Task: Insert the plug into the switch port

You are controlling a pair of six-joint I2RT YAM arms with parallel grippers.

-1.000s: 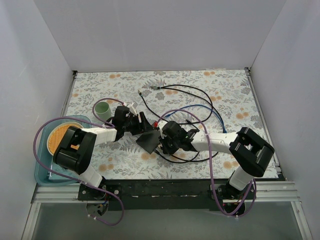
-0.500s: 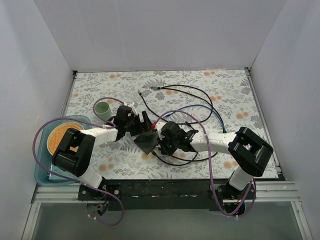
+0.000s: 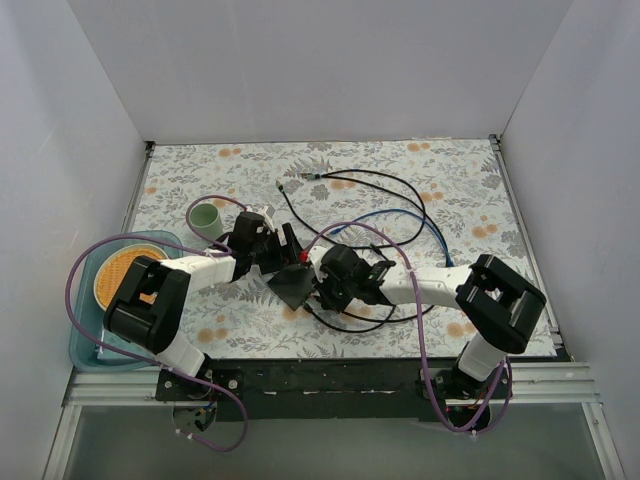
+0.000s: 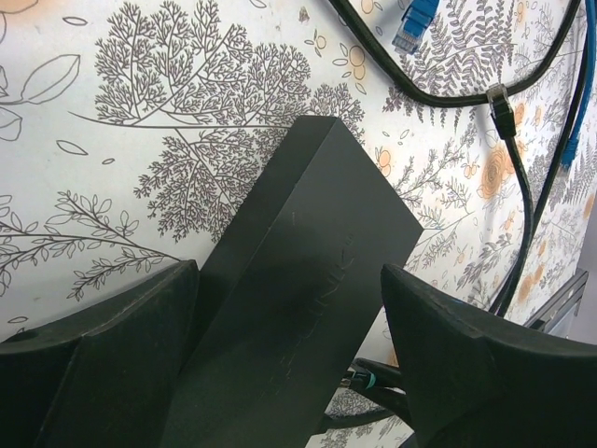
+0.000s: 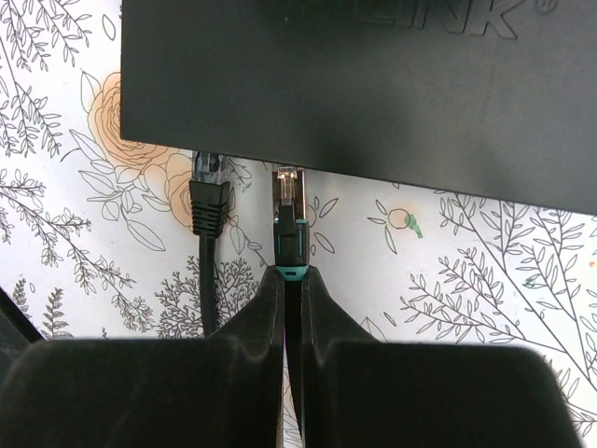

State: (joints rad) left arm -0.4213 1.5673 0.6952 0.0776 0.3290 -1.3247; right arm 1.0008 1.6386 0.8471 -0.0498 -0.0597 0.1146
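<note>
Plug (image 5: 290, 201): clamped between the right gripper (image 5: 291, 280) fingers (image 5: 252, 322), which are closed on the cable right behind the teal ring. It sticks straight out ahead of the fingertips. The tip meets the near long edge of the switch box (image 5: 354, 84), and most of the connector body is still outside. The switch port itself is hidden under the box's top face, so I can't tell which socket the plug lines up with.

A second black plug (image 5: 209, 201) sits just beside it, on the left of the wrist view, at the same edge. How deep it is in, I can't tell.

In the overhead view the box (image 3: 293, 286) lies directly ahead of the right gripper (image 3: 328, 282), between the two claws.

Left gripper (image 4: 289, 269): fingers spread wide, straddling the box (image 4: 308, 299). One finger (image 4: 112, 364) is against its side and there's a gap at the other, so it isn't clamped. Overhead, the left gripper (image 3: 283, 250) is at the box's far side.

Past the left claw's tips, black cables (image 4: 508, 140) and a blue plug (image 4: 410, 28) lie loose on the floral table cover (image 4: 140, 112). A green cup (image 3: 206, 219) stands behind the left gripper, close beside it.
</note>
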